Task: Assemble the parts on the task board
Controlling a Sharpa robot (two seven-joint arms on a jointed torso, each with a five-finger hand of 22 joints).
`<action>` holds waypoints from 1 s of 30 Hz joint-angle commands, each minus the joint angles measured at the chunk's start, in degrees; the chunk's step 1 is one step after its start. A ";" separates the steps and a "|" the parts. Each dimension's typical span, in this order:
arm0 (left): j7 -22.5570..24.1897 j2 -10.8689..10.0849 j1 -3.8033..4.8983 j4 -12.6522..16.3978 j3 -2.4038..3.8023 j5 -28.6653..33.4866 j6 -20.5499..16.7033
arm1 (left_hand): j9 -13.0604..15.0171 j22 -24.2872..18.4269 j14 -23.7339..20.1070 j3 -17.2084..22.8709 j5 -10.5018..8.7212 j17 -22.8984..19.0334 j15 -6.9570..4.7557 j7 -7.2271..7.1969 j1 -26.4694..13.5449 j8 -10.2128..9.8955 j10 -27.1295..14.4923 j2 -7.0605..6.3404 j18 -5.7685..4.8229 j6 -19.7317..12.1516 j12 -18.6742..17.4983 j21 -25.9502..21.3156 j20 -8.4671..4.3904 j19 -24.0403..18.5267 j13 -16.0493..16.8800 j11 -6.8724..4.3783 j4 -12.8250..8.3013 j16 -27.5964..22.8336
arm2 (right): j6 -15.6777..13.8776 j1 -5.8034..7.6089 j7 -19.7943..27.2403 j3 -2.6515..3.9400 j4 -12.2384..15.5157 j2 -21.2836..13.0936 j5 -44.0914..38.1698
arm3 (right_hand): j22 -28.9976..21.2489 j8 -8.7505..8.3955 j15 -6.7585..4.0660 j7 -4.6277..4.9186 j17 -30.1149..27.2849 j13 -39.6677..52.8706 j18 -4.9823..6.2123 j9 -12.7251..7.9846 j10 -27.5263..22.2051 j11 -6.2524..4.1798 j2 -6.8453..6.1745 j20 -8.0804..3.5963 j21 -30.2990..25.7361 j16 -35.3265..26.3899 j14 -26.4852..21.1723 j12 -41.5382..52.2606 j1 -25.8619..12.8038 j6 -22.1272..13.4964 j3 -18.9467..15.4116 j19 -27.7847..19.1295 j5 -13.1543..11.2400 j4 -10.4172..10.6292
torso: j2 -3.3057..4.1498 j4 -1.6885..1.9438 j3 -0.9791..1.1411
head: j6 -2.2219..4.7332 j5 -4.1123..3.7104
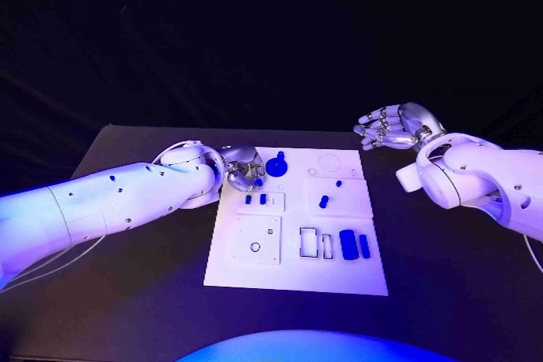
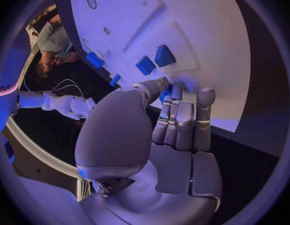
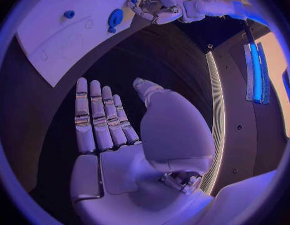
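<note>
The white task board (image 1: 297, 252) lies mid-desk (image 1: 136, 299), long axis running away from the robot. Blue parts (image 1: 351, 244) sit on it. The left robot hand (image 1: 240, 172) hovers fingers-down at its far-left corner, grip unclear; the right robot hand (image 1: 391, 126) hovers beyond, fingers apart, empty.

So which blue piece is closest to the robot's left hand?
The small blue piece at its fingertips. It sits right beside the left hand; the other blue pieces lie farther away on the task board.
</note>
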 commanded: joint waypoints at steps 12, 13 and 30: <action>-0.25 -0.12 -0.02 0.19 0.04 0.66 0.35 | -0.22 -0.07 -0.04 0.25 -0.08 0.04 0.03 -0.06 -0.94 -0.65 -0.20 -0.38 -0.58 -0.61 -0.30 -0.21 0.04 -0.02 0.16 0.29 0.12 0.09 | 0.05 -0.09 1.08 0.01 -0.05 0.03 0.04 | -0.11 -0.19 0.38 3.36 -0.08 -0.07 0.33 -0.08 0.11 0.44 -0.13 0.11 -0.17 -0.39 0.17 -0.36 -0.66 -0.30 0.20 -0.36 0.29 -0.23 | 0.00 0.01 -0.01 | 0.04 0.04; -0.27 -0.13 -0.02 0.20 0.04 0.67 0.33 | -0.30 -0.11 -0.02 0.27 -0.08 0.04 0.04 -0.05 -0.99 -0.84 -0.27 -0.47 -0.58 -0.78 -0.35 -0.26 0.05 -0.03 0.19 0.29 0.11 0.10 | 0.04 -0.09 1.08 0.01 -0.06 0.03 0.04 | -0.14 -0.19 0.38 3.37 -0.09 -0.08 0.33 -0.08 0.12 0.45 -0.13 0.12 -0.16 -0.40 0.19 -0.37 -0.66 -0.29 0.20 -0.36 0.29 -0.24 | -0.01 0.02 -0.02 | 0.03 0.03; -0.55 -0.31 -0.03 0.23 0.08 0.74 -0.17 | -1.73 -0.49 -0.01 0.31 -0.08 -0.01 -0.01 -0.74 -1.37 -4.10 -1.24 -1.01 -0.53 -4.31 0.34 -0.73 0.00 -0.01 1.35 0.20 0.02 0.31 | -0.05 -0.16 1.12 0.01 -0.11 0.03 0.04 | -0.23 -0.20 0.40 3.42 -0.15 -0.11 0.33 -0.10 0.12 0.48 -0.14 0.14 -0.16 -0.47 0.19 -0.39 -0.68 -0.29 0.18 -0.39 0.29 -0.25 | 0.02 -0.01 0.00 | 0.10 0.12</action>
